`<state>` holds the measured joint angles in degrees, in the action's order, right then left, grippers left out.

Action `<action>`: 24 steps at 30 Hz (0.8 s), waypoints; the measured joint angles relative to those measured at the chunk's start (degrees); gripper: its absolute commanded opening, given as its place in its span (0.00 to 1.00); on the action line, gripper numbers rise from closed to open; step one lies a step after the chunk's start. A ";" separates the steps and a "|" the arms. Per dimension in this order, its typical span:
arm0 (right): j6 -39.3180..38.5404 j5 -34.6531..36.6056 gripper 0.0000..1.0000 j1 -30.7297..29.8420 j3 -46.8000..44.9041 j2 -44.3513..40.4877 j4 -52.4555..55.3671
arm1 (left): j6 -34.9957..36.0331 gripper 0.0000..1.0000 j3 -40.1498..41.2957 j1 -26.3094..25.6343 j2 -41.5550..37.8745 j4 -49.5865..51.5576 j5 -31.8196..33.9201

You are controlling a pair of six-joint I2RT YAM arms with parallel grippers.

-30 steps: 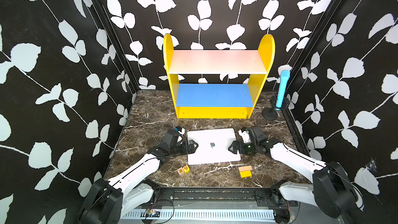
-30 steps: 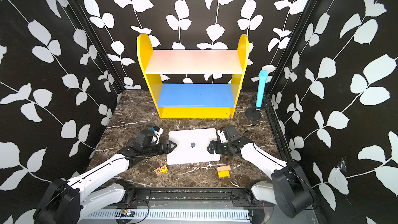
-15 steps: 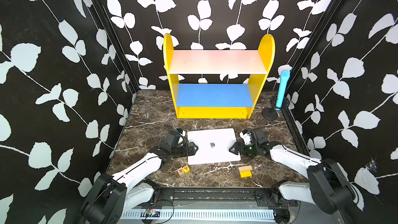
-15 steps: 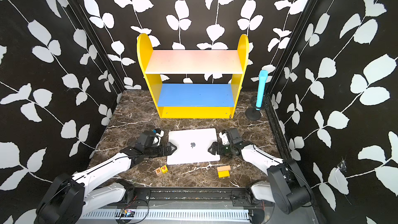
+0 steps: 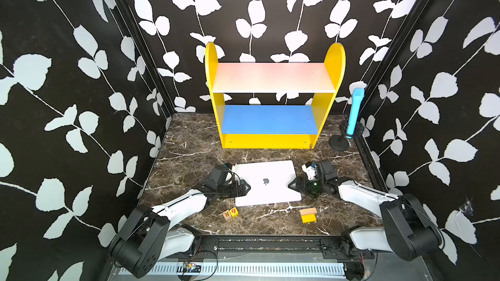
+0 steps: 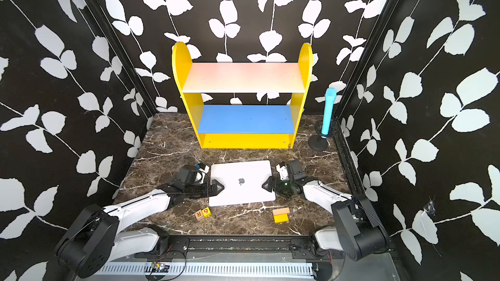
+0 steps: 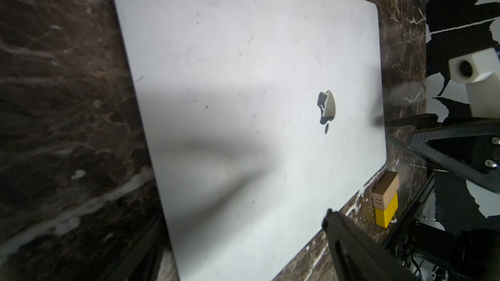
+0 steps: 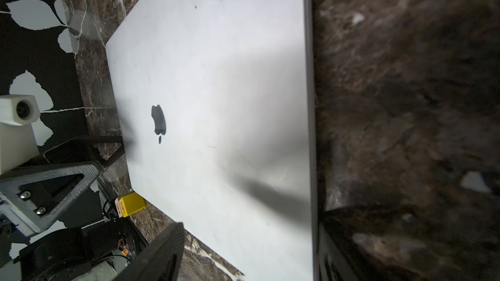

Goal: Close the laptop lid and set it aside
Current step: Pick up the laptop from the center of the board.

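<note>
Laptop [image 5: 276, 193] lies flat on the marble table [image 5: 189, 141], near the front, well apart from the yellow shelf unit [image 5: 273, 141] behind it. Laptop lid [image 5: 259, 170] is fully down, silver outside facing up, dark apple logo [image 5: 266, 181] in the middle.

Left gripper [image 5: 244, 186] sits at the laptop's left edge and right gripper [image 5: 291, 185] at its right edge. They point at each other across the lid.

Left wrist view: fingers stand wide apart, one finger [image 7: 351, 250] above the lid and casting a shadow on it, the other blurred, low beside the laptop's edge. They are not clamped on it. Right wrist view shows the same setup: one finger [image 8: 162, 252] over the lid, the other dark and blurred down at table level past the edge, with a wide gap between them. Can't tell whether any finger touches the laptop.

Two small lettered cubes [image 5: 230, 213] sit on the table just in front of the laptop's front left corner. A tan and yellow block [image 5: 308, 214] sits in front of the front right corner. A blue cylinder on a black stand [image 5: 355, 112] is in the back right corner, beside the shelf unit.
</note>
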<state>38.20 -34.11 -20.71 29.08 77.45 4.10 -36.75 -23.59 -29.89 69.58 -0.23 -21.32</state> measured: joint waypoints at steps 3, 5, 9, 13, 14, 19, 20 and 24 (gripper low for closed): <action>0.76 -0.72 0.70 0.61 -0.55 0.81 -2.29 | -0.11 0.89 0.33 0.09 0.07 -0.90 0.70; 1.42 -1.25 0.68 0.96 -0.92 1.62 -4.39 | -0.22 0.88 0.66 0.22 0.17 -1.73 1.42; 2.89 -2.32 0.62 1.64 -1.90 3.28 -9.55 | -0.87 0.84 1.53 0.72 0.59 -4.42 2.84; 4.33 -2.95 0.58 2.14 -3.06 4.59 -14.36 | -1.62 0.80 2.47 1.20 1.33 -7.82 4.09; 4.74 -3.04 0.56 2.25 -3.30 4.85 -15.45 | -1.77 0.79 2.67 1.29 1.55 -8.61 4.35; 6.56 -3.48 0.52 2.73 -4.28 6.27 -19.98 | -2.75 0.74 3.58 1.84 2.38 -12.00 5.38; 6.86 -3.50 0.51 2.75 -4.46 6.43 -20.59 | -2.91 0.74 3.82 1.90 2.38 -12.48 5.49; 8.24 -3.65 0.50 2.89 -5.40 6.78 -23.21 | -3.65 0.72 4.61 2.10 2.34 -14.08 5.68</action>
<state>46.44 -37.76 -17.82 23.68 84.23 -19.11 -40.40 -18.98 -27.79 71.92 -14.31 -15.64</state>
